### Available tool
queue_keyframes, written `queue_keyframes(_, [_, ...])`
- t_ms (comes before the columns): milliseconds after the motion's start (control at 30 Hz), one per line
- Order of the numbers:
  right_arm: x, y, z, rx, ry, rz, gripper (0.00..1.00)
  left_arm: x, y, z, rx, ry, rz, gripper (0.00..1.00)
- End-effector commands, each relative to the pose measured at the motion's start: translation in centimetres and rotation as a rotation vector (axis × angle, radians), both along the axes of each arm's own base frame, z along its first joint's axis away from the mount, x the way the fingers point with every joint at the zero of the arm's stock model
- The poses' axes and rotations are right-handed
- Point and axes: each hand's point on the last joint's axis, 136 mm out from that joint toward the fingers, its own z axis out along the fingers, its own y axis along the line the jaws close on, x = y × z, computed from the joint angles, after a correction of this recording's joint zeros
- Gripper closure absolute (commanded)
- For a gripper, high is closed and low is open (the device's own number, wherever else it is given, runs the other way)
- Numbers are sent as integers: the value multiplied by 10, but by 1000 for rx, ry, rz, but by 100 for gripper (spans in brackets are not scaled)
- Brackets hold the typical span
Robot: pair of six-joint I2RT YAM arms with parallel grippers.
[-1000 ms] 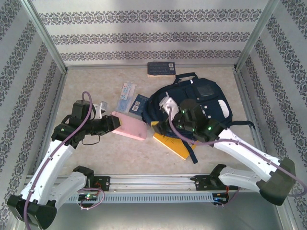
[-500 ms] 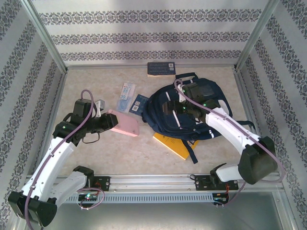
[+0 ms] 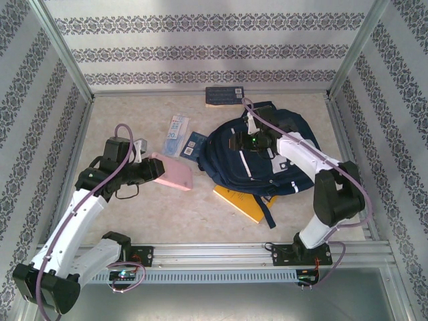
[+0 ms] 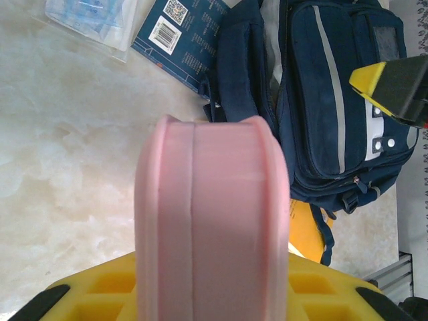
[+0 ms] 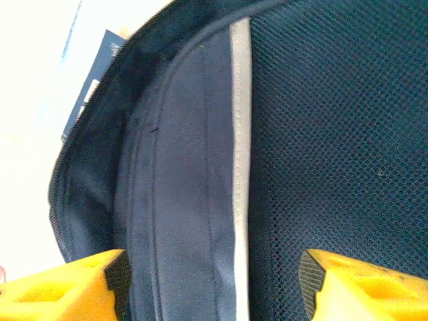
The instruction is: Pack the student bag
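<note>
The student bag [image 3: 267, 164], navy with thin white stripes, lies flat at the table's middle right. My right gripper [image 3: 239, 142] hovers low over its upper left part, open. In the right wrist view the fingers [image 5: 90, 287] straddle navy fabric and a white stripe [image 5: 239, 134] beside dark mesh, gripping nothing. My left gripper [image 3: 158, 171] is shut on a pink case [image 3: 172, 174], held just left of the bag. The pink case [image 4: 210, 221] stands on edge between yellow fingers [image 4: 100, 294], with the bag [image 4: 321, 100] beyond it.
A yellow notebook [image 3: 239, 202] sticks out from under the bag's near edge. A blue booklet [image 3: 194, 144] and a clear packet [image 3: 176, 134] lie left of the bag. A dark flat item [image 3: 224, 95] rests by the back wall. Patterned walls enclose the table.
My right arm has swung from the bag's near left side down over its upper left part. My left gripper has drawn the pink case slightly back to the left.
</note>
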Motion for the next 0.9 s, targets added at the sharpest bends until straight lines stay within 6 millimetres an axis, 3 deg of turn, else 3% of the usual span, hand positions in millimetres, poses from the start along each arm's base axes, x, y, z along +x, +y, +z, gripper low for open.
queue_keyframes(0, [5,5,-7,24,50,10,38,14,-3,18,-9,-87,-16,79])
queue_keyframes(200, [1,26,-15,120,85,80,53,16,-4,16,-11,-84,-19,79])
queue_keyframes(400, [1,28,-19,145,96,84,73,19,-6,15,-19,-80,-25,79])
queue_keyframes(633, [0,25,-37,116,144,71,76,23,-9,14,-34,-72,-29,80])
queue_keyframes(733, [-2,24,-42,118,160,75,83,24,-10,13,-41,-71,-26,79])
queue_keyframes(867, [-2,19,-26,104,114,65,100,25,-11,14,-48,-70,-23,80])
